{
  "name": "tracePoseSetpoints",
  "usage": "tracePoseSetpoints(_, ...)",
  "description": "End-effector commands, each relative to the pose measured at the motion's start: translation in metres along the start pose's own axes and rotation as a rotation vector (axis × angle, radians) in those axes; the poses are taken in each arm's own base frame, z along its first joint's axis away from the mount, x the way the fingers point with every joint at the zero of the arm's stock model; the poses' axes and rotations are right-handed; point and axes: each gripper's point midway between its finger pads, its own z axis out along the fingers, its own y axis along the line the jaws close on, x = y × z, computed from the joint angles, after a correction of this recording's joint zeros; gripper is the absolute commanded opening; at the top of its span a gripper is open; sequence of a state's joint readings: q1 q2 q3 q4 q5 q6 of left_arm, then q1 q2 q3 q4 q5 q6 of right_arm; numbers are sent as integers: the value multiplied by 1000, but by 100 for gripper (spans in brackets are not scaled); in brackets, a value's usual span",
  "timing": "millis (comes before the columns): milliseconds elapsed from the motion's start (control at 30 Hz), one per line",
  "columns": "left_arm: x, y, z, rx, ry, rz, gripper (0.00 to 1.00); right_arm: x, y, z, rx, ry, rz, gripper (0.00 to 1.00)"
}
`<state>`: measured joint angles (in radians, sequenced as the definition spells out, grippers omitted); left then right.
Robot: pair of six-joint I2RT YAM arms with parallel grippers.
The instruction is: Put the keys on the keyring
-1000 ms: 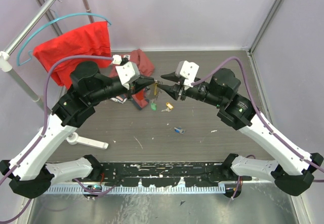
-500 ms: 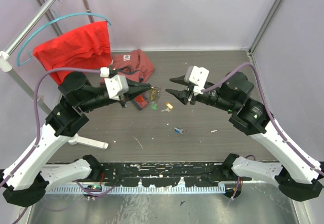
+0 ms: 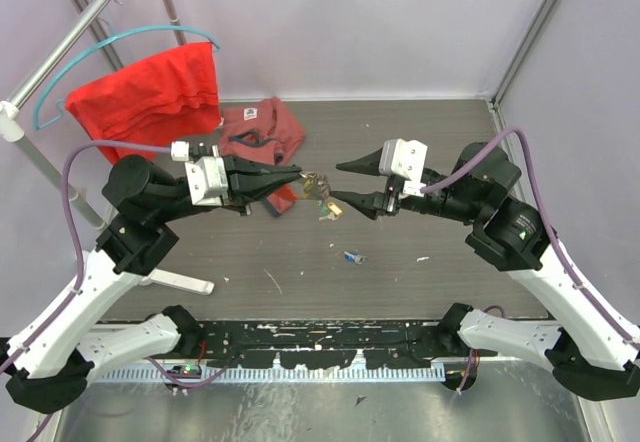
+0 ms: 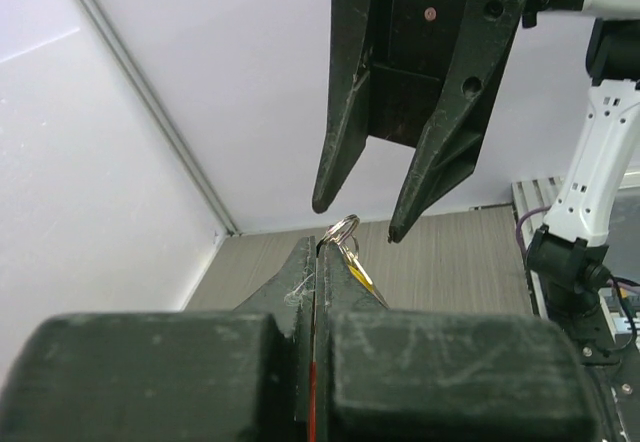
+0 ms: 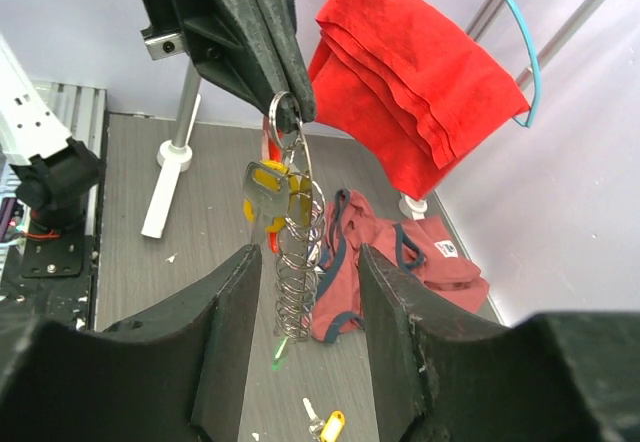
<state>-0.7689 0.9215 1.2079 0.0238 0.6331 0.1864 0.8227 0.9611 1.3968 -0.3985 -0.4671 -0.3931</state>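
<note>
Silvery coiled metal keyring (image 5: 288, 262) pinched aloft.
My left jaws clamp its top loop; my right jaws stand spread facing it. A small yellow-headed key (image 5: 331, 425) lies on the grey counter (image 3: 430, 132) beneath.

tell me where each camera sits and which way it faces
Top external: above and behind both arms, looking down on the table; both arms show.
Left wrist: on that wrist, looking along the shut left gripper at the open right gripper.
Right wrist: on that wrist, looking between its fingers at the left gripper.
Shared: both wrist views show the keyring in the left gripper.
</note>
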Motion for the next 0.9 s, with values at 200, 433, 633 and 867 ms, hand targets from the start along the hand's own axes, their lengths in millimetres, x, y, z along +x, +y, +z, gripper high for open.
tracePoseSetpoints(200, -47, -11, -2, 46, -182, 12, 0, -30, 1, -2, -21, -90, -10, 50)
tracePoseSetpoints(433, -52, -15, -3, 70, -203, 4, 0, -29, 0, 6, -38, -95, -4, 50)
tracePoseSetpoints(633, -53, -15, -3, 72, -206, 6, 0, -27, 0, 15, -54, -102, 9, 49)
tracePoseSetpoints(867, -50, -15, -1, 73, -204, 2, 0, -29, 4, 25, -94, -127, 30, 48)
